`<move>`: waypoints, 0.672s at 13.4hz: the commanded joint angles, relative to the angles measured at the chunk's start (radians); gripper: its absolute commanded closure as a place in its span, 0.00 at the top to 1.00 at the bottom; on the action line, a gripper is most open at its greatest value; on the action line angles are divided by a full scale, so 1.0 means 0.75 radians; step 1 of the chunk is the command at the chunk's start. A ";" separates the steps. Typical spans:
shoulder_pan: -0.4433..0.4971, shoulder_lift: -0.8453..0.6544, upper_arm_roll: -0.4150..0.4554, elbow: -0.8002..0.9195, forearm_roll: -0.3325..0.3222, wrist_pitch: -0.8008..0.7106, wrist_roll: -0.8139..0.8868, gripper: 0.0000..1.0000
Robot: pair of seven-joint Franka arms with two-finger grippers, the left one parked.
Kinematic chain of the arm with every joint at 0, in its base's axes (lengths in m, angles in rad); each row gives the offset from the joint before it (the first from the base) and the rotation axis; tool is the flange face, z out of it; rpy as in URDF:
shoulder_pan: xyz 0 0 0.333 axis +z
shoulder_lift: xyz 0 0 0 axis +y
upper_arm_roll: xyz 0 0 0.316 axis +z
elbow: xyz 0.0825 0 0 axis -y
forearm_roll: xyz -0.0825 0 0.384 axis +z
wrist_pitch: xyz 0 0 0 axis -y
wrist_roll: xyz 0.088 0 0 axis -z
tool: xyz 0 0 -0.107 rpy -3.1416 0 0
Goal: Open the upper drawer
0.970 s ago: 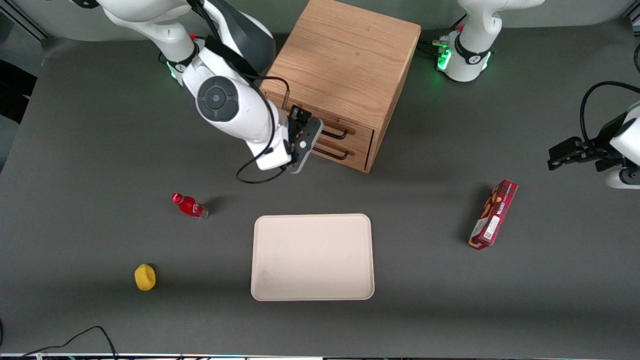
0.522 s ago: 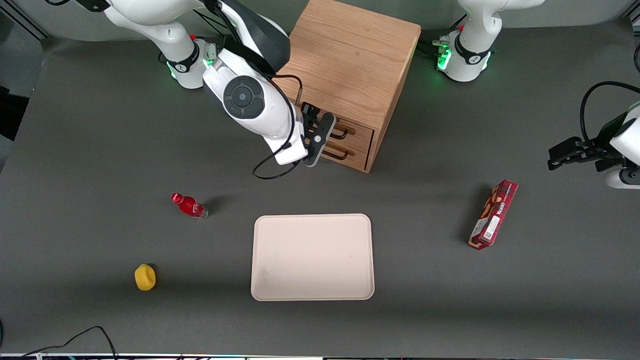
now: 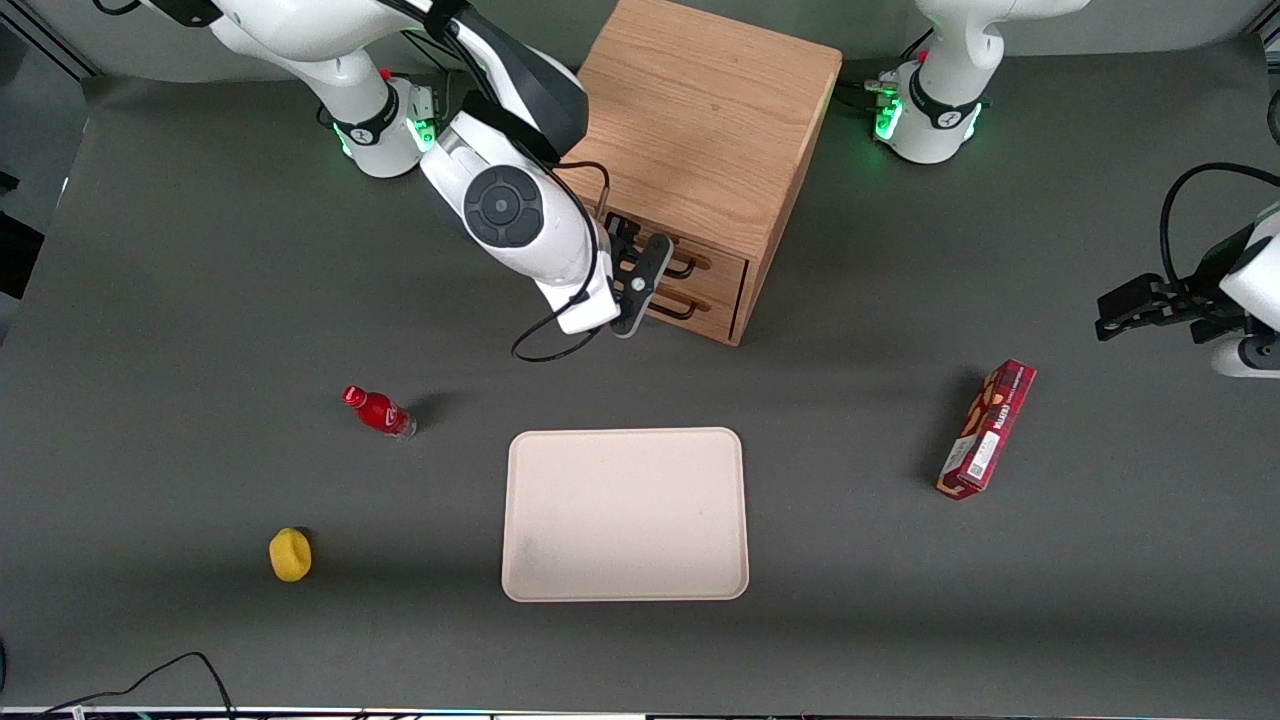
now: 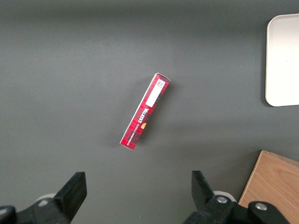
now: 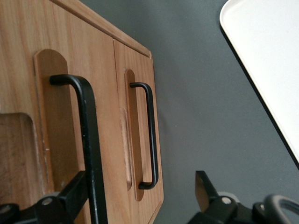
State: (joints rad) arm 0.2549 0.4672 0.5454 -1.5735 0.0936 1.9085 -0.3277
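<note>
- Cabinet (image 3: 700, 120) of light oak stands on the grey table (image 3: 200, 300), farther from the front camera than the cream tray (image 3: 625, 515); its drawer fronts face that camera at a slant, turned partly away from the parked arm's end of the table.
- Upper drawer (image 3: 705, 255) is the topmost of the two fronts and sits flush with the cabinet face, closed.
- Its thin black bar handle (image 5: 88, 149) runs lengthwise along the drawer front, parallel to the lower drawer's handle (image 5: 150, 135).
- Gripper (image 3: 640, 275) is directly in front of the upper drawer, fingers spread wide.
- In the right wrist view one finger (image 5: 70, 196) lies just beside the upper handle's bar; the other finger (image 5: 205, 186) is out over the table, past the cabinet's edge.
- Whether a finger touches the bar cannot be told.
</note>
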 commanded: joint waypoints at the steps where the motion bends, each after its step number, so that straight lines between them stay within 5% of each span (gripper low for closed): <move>1: 0.006 0.015 0.005 -0.005 -0.021 0.028 -0.009 1.00; 9: -0.004 0.046 0.003 -0.003 -0.049 0.081 -0.013 1.00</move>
State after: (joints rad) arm 0.2556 0.4886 0.5482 -1.5830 0.0923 1.9449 -0.3277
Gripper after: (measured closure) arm 0.000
